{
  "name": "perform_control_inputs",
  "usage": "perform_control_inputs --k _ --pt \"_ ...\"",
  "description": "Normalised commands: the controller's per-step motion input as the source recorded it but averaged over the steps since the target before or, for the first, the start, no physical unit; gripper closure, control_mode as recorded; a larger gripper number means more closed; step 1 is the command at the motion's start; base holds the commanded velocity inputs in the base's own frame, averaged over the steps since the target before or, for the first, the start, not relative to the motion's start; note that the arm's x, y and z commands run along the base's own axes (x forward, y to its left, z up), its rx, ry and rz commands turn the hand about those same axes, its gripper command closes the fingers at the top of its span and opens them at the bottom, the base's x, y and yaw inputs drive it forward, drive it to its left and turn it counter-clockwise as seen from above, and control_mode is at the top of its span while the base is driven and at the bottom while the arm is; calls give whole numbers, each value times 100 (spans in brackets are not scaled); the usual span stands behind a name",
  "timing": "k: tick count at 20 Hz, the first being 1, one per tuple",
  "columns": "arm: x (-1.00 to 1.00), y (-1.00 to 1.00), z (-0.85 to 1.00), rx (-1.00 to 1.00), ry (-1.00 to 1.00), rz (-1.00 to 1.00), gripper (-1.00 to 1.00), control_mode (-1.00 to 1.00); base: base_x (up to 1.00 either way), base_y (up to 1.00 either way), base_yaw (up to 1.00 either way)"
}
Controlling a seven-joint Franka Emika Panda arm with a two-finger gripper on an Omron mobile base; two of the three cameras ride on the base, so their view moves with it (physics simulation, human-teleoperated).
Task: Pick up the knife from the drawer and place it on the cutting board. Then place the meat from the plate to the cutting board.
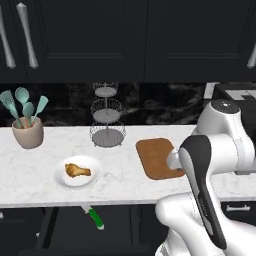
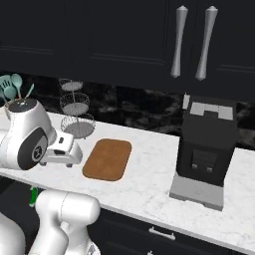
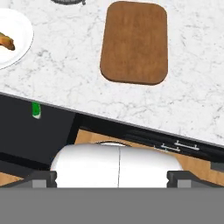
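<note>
Down in the open drawer (image 1: 60,225) below the counter (image 1: 45,150) edge lies the knife (image 1: 95,218), untouched. Tool (image 3: 111,178) fingertips apart, empty, hanging high. Risk: descent clips the counter lip, or the slim handle slips. Cutting board (image 1: 159,158) bare.

I count one cutting board (image 1: 159,157), one plate (image 1: 67,180) at about nine o'clock from it, and one piece of meat (image 1: 77,170) on that plate. One knife (image 1: 95,218) lies in one open drawer (image 1: 60,235). There is one wire basket stand (image 1: 107,117), three tiers; one beige cup (image 1: 28,132) holding four teal utensils (image 1: 22,105); one black machine (image 2: 205,149).
</note>
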Motion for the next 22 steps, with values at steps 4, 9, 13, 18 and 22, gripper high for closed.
perform_control_inputs --k 4,9,13,18,22 --pt "0 0 0 0 0 0 -100 100 26 0 20" --pt "0 0 0 0 0 0 -100 100 0 -14 46" --pt "0 0 0 0 0 0 -100 100 5 -31 54" --pt "0 0 0 0 0 0 -100 100 15 3 42" --pt "0 0 0 0 0 0 -100 100 30 26 15"
